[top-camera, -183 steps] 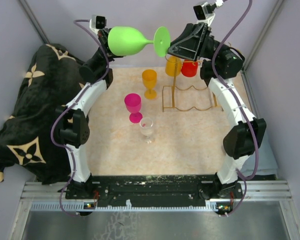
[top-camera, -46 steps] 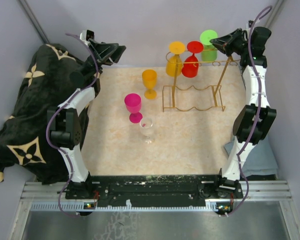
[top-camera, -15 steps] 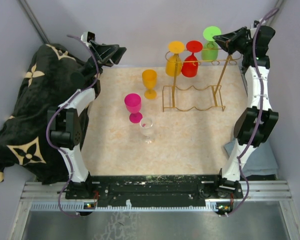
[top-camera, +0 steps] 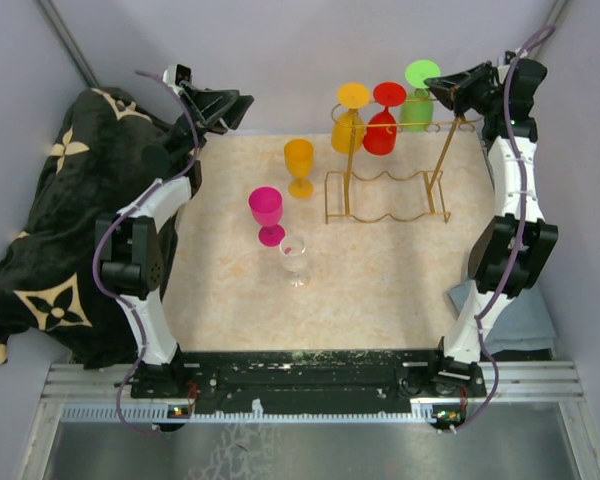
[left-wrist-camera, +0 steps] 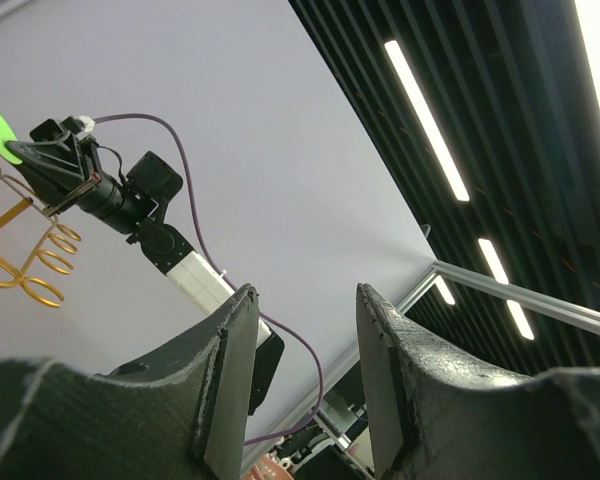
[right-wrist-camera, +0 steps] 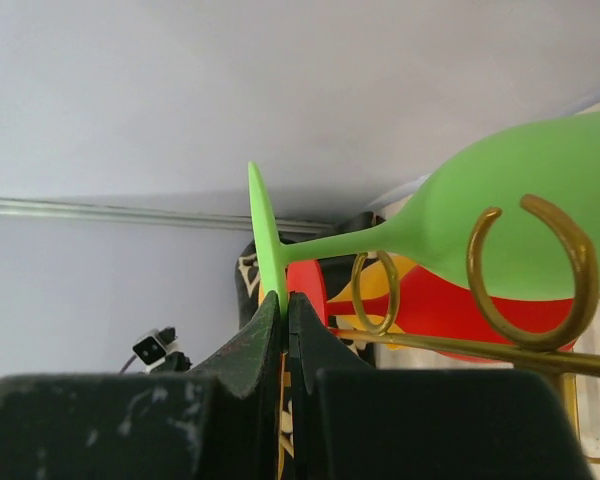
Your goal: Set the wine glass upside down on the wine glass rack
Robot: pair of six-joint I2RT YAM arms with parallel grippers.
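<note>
The green wine glass [top-camera: 417, 106] is upside down at the right end of the gold wire rack [top-camera: 385, 196], its stem between the top rail loops. My right gripper [top-camera: 440, 86] is shut on the rim of its foot. In the right wrist view the fingers [right-wrist-camera: 284, 297] pinch the thin foot, and the green bowl [right-wrist-camera: 520, 215] lies beyond the rack's loops and rail [right-wrist-camera: 460, 347]. My left gripper [top-camera: 242, 100] is open and empty, raised at the back left; its wrist view [left-wrist-camera: 305, 295] faces the ceiling and the far right arm.
A yellow glass [top-camera: 348, 128] and a red glass [top-camera: 381, 130] hang upside down on the rack. An orange glass [top-camera: 299, 160], a pink glass [top-camera: 266, 211] and a clear glass [top-camera: 294, 256] stand upright on the mat. A black patterned blanket [top-camera: 50, 220] lies at the left.
</note>
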